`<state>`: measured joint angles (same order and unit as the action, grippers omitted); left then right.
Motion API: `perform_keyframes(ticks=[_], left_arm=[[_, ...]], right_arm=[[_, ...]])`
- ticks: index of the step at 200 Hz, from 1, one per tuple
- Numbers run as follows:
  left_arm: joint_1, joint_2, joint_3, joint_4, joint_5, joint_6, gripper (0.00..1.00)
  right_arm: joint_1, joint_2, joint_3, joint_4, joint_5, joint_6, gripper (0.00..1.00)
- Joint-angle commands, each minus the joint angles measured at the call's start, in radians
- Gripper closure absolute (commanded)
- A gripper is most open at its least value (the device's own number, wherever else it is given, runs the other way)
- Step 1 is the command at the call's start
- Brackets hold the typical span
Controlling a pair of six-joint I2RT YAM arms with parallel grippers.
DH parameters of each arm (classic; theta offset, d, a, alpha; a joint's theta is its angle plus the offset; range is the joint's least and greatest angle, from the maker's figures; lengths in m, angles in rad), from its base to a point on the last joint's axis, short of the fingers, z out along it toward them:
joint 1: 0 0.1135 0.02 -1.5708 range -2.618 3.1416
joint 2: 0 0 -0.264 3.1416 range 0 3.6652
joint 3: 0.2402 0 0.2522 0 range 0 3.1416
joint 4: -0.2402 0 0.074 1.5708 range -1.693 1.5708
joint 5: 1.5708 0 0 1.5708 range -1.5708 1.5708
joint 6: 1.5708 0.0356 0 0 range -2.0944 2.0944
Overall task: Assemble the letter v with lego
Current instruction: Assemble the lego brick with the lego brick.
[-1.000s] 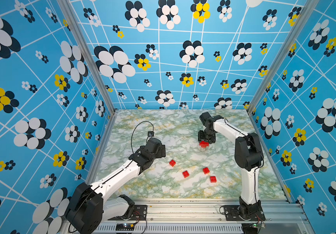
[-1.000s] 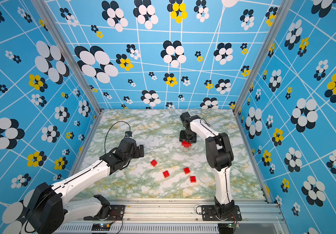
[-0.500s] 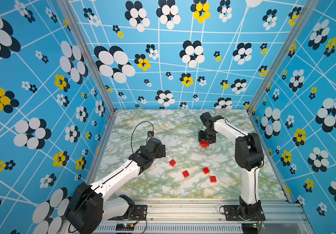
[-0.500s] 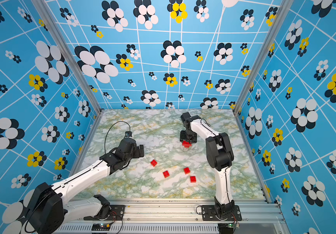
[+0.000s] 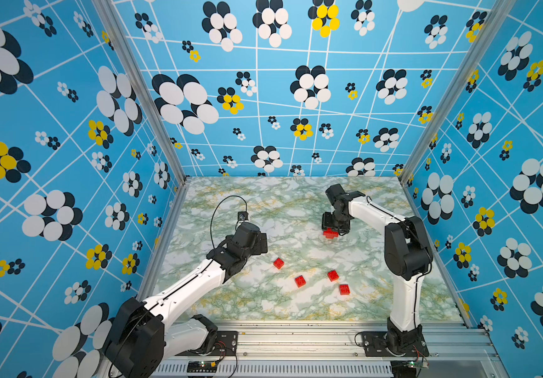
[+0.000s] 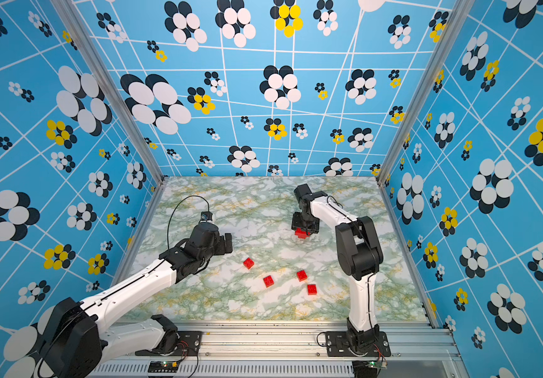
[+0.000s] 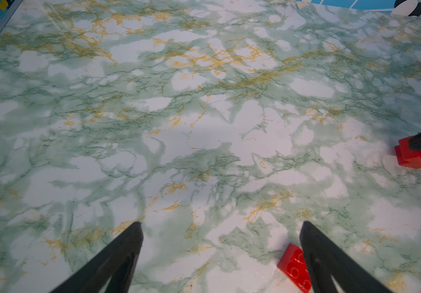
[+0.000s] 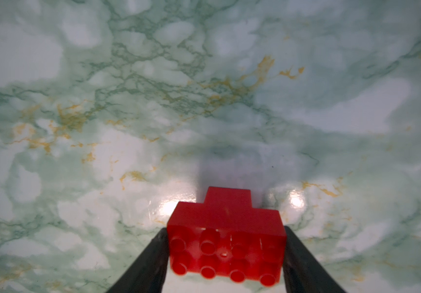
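The bricks [image 5: 279, 263] are glossy red. The counter [image 5: 378, 304] is white marble print veined green and yellow. The walls [image 5: 67, 131] are blue with white lines and black, white and yellow flowers. The arms [image 5: 194, 281] are white with black joints.

- Left arm [image 5: 194, 281] had white rounded link shells joined by bulky black joint housings.
- Right arm [image 5: 404, 294] was built the same (white links, black joints), with a thin black wire [image 5: 414, 301] running along its shell.
- A looping black cable [image 5: 229, 196] ran to a small cube-shaped camera [image 5: 241, 216] above the left wrist.
- Black base plates [image 5: 370, 342] carried thin red leads [image 5: 220, 345].
- Gripper fingers [image 7: 118, 258] were matte black, tapering to points.
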<state>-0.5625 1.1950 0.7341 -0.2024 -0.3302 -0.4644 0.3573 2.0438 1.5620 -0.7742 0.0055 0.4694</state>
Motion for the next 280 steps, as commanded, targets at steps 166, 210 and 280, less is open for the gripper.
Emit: perform_keyframes(ticks=[166, 210, 280], left_arm=[[0.001, -0.028, 0.001, -0.015, 0.038, -0.036, 0.03], [0.001, -0.026, 0.001, -0.005, 0.038, -0.034, 0.03], [0.001, -0.035, 0.002, -0.006, 0.046, -0.045, 0.03]], right_arm=[[0.197, 0.113, 0.152, -0.116, -0.035, 0.042, 0.6], [0.2, 0.09, 0.145, -0.116, -0.036, 0.04, 0.4], [0.198, -0.008, 0.208, -0.205, -0.025, -0.006, 0.16]])
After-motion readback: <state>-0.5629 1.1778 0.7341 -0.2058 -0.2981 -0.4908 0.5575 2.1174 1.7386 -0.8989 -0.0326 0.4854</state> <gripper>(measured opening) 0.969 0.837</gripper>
